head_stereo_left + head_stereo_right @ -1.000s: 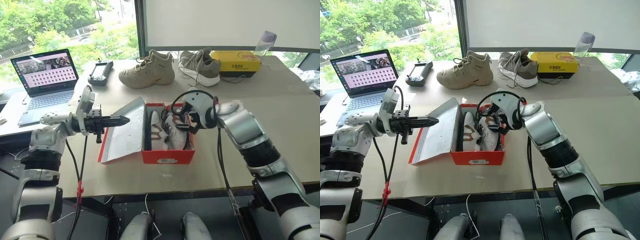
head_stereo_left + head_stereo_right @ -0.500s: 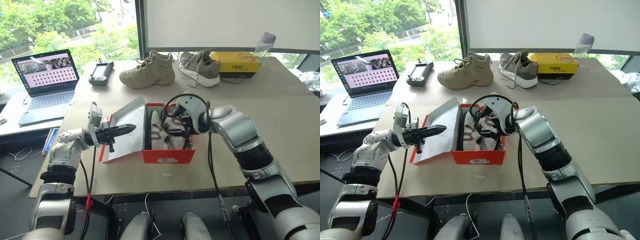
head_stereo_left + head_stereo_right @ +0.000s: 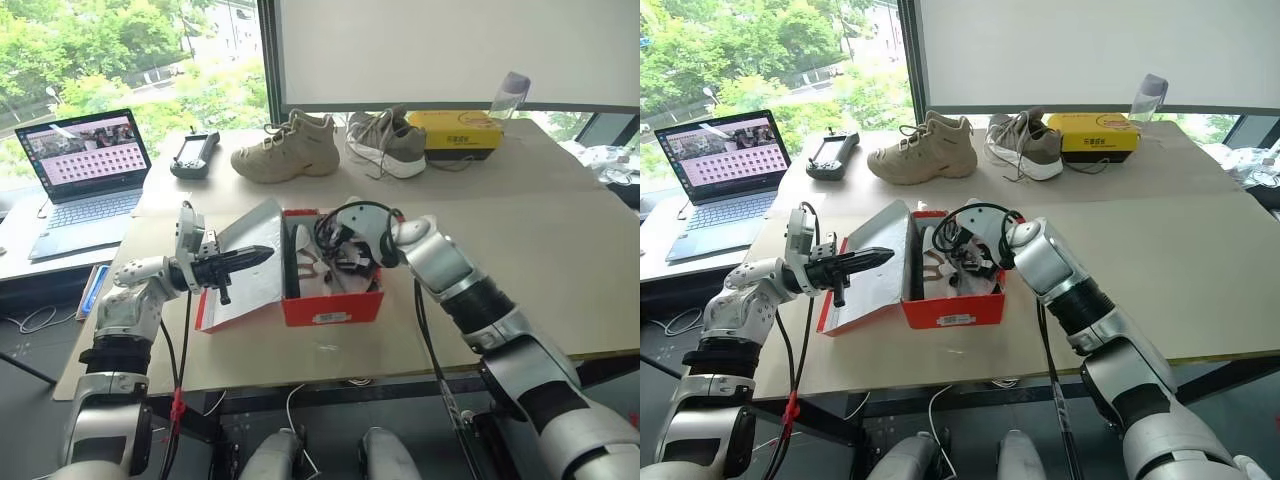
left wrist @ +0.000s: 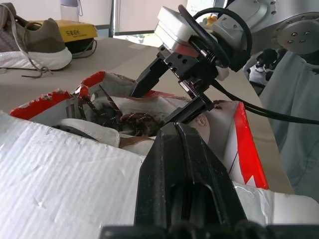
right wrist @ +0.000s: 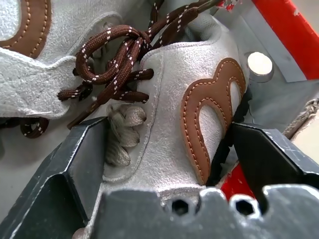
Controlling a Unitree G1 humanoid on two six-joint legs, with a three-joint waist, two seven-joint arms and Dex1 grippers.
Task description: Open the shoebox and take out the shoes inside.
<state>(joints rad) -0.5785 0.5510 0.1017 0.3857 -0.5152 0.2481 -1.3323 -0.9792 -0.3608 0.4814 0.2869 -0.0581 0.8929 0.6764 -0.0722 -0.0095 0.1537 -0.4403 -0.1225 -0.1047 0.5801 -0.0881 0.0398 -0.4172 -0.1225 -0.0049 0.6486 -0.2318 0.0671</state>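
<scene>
The shoebox (image 3: 332, 308) sits near the front edge of the bench (image 3: 560, 250), roughly in the middle, with its lid (image 3: 245, 262) thrown open to the left so the pale inside of the lid faces up and leans outward. My left hand (image 3: 262, 254) is just above that lid, pointing level toward the right, its two black fingers pressed together with nothing between them; I cannot tell whether the tips touch the cardboard. My right hand (image 5: 169, 149) is down inside the box, tilted downward, its fingers (image 5: 82, 159) spread wide on either side of one of the shoes (image 5: 174, 99), a pale suede one with a tan stitched patch and dark brown laces. The fingers stand beside the shoe and have not closed on it, so it lies loose in the box. The second shoe (image 5: 30, 59) of the pair lies just beside it, also in the box. Both shoes are in the red box with its white inner walls, the laces tangled across their tops. Farther back on the left stands an open laptop (image 3: 85, 165) with its screen lit. Beyond it toward the middle lies a dark handheld controller (image 3: 193, 153). At the far edge of the bench, by the window, a tan lace-up boot (image 3: 285, 147) and a grey sneaker (image 3: 385, 142) stand side by side, with a flat yellow box (image 3: 462, 132) to their right and a clear bottle (image 3: 508, 95) behind that box.
</scene>
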